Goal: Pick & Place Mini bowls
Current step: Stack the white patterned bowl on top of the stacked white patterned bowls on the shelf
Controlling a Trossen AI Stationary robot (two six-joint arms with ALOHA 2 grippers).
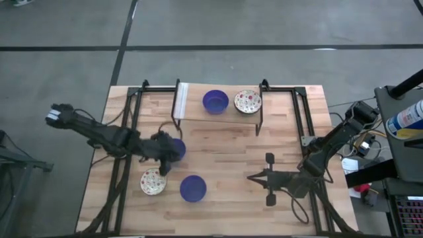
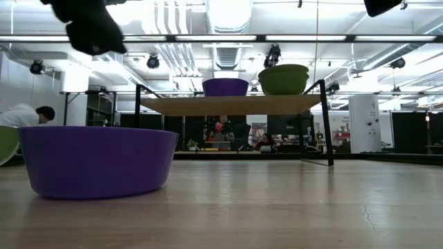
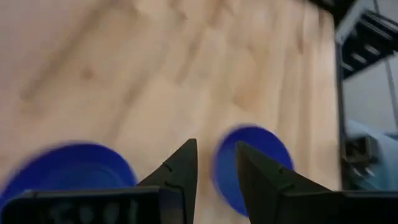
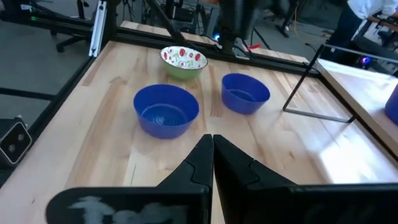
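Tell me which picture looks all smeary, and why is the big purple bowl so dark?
The left wrist view is smeared: the two blue bowls and the wood grain look streaky, though the left gripper is crisper. In the low view, bright ceiling lights glare behind, so the near bowl shows dim and purplish.

— How is the scene covered from above and from the table's level?

— The whole table (image 1: 218,158) is seen straight down in the high view; the low view is set at the tabletop, close behind a blue bowl (image 2: 97,160), facing the raised shelf (image 2: 232,104) and the room.

— And the wrist views?

— The wood is looked down on closely past the left gripper (image 3: 214,163); the table is looked across past the right gripper (image 4: 212,149). The front blue bowl (image 4: 166,109) is shared with the high view (image 1: 193,188).
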